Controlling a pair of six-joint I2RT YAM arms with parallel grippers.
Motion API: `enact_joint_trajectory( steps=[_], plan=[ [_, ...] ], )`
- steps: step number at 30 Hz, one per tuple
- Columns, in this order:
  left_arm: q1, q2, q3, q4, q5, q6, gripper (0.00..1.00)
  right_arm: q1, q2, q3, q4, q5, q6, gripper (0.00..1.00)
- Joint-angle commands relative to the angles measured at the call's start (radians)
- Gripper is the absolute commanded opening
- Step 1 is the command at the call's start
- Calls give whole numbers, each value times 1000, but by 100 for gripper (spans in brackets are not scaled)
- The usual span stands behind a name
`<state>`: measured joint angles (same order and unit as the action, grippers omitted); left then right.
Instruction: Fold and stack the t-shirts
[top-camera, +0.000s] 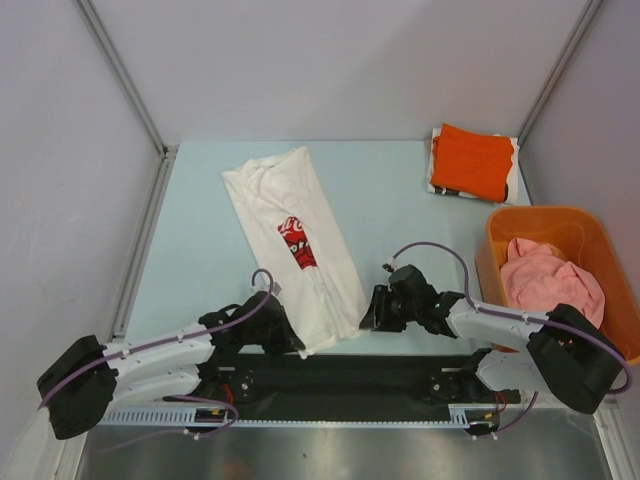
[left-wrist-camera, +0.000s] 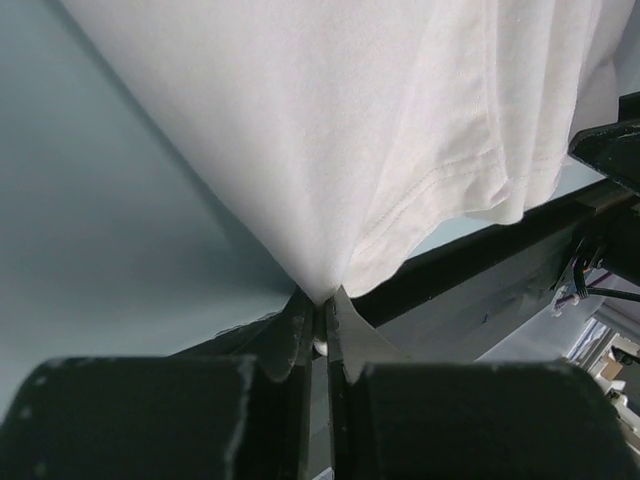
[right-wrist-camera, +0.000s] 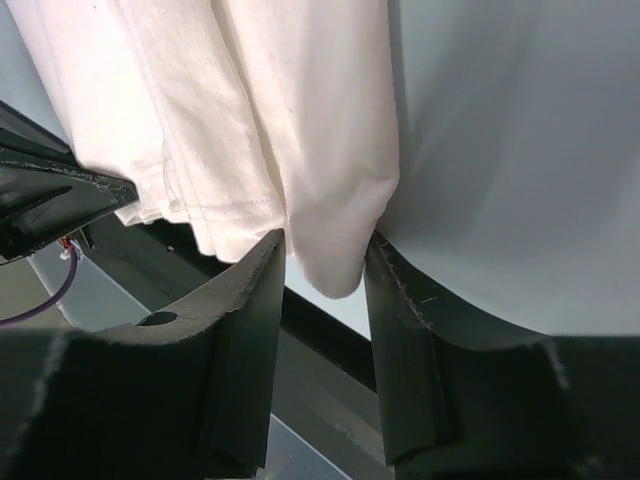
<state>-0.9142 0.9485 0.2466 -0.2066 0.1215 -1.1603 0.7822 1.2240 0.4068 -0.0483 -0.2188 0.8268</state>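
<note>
Top external layout: pale blue table (top-camera: 200, 250), both arm bases at the near edge, both grippers at the near end of one shirt
Left gripper (top-camera: 283, 338): at the near-left corner of the white t-shirt (top-camera: 295, 235), low over the table
Left gripper fingers, left wrist view (left-wrist-camera: 318, 312): pressed together, clamped on a pinch of the white cloth (left-wrist-camera: 350, 120) at the hem corner; cloth rises in a peak out of the pinch
White t-shirt: mid-table, folded into a long strip, running from far-left to near-right, red-and-black print facing up, near hem reaching the table's near edge
Right gripper (top-camera: 372, 312): at the near-right corner of the same shirt, just beside the hem
Right gripper fingers, right wrist view (right-wrist-camera: 325, 250): apart, one on each side of the hem corner (right-wrist-camera: 300, 120); cloth hangs between them, cannot tell whether the pads press it
Orange t-shirt (top-camera: 472, 160): folded, far-right corner of the table, lying on another folded white piece, well apart from both grippers
Orange basket (top-camera: 600, 240): right edge of the table, beside the right arm
Pink t-shirt (top-camera: 548, 280): crumpled inside the basket
</note>
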Motion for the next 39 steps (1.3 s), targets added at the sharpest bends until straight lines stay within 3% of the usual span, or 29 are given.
enact_joint_trajectory(
  steps=[1,4,7,13,20,25,34,39],
  plan=[
    [-8,-16,-17,-102,-34,10,6,-9,32,-10,-2,53,-15,40],
    [-8,-43,-10,-126,-33,22,4,-20,29,-5,-18,56,-25,32],
    [-8,-74,-3,-155,-20,36,2,-14,9,1,-50,56,-26,14],
    [-8,-158,16,-290,36,60,0,60,-86,32,-151,53,56,0],
    [-8,-379,71,-502,67,50,1,262,-201,89,-352,194,221,0],
    [-8,-389,109,-521,20,47,1,270,-199,154,-419,255,207,0],
    [21,-254,322,-550,-120,112,2,83,-6,473,-486,242,-35,0],
    [154,-154,467,-544,-131,226,2,-12,115,636,-487,190,-129,0]
  ],
)
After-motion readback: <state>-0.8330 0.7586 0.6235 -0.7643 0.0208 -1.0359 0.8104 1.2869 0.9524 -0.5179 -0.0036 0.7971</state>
